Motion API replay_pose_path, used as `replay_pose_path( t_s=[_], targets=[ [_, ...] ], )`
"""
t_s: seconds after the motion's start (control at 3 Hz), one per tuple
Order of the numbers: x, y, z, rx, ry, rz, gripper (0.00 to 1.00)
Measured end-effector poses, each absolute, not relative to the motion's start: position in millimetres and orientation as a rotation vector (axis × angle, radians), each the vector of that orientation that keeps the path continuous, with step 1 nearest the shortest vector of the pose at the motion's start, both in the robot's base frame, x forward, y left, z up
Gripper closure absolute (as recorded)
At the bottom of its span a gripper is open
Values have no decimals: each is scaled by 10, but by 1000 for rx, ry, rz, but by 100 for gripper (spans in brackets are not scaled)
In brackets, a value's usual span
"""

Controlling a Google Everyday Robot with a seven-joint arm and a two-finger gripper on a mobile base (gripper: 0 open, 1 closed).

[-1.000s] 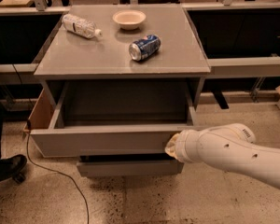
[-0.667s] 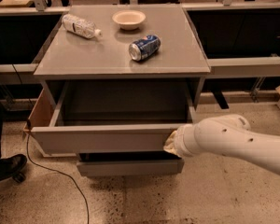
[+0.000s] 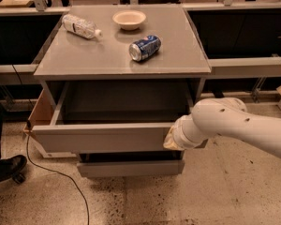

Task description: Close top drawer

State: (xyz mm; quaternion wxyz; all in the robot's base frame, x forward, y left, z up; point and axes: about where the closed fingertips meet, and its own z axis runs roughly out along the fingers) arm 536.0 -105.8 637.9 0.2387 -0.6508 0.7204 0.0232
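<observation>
Gripper (image 3: 171,141): two-finger end tool on the white arm, in the camera view at the right part of the top drawer's front panel and touching it or just short of it; contact cannot be confirmed.
Gripper state: cannot tell whether spread or pressed together, because the white wrist covers most of the tool.
Arm (image 3: 239,125): smooth white rounded segments entering from the right edge of the picture and reaching left toward the cabinet.
Top drawer (image 3: 98,137): wide, shallow grey drawer with a flat handleless front, pulled well out of the cabinet; its grey interior is exposed and nothing shows in the visible part.
Lower drawer (image 3: 131,168): flat grey front under the top drawer, set further back than the open front panel.
Cabinet (image 3: 84,60): grey unit with a flat square top.
Bottle (image 3: 81,26): clear plastic, lying on its side at the rear left of the cabinet top.
Bowl (image 3: 129,19): small, cream, upright at the rear centre.
Can (image 3: 145,48): blue drinks can, on its side near the middle, right of the bottle and in front of the bowl.
Cable (image 3: 51,172): thin, black, curving over the speckled floor (image 3: 201,196) left of the cabinet.
Shoe (image 3: 7,168): black, at the left edge.
</observation>
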Motion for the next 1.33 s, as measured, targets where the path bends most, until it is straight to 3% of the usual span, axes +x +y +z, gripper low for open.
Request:
replay_pose_path(
  t_s=[1.33],
  targets=[
    [5881,-950,6248,-1803,1962,13,100]
  ],
)
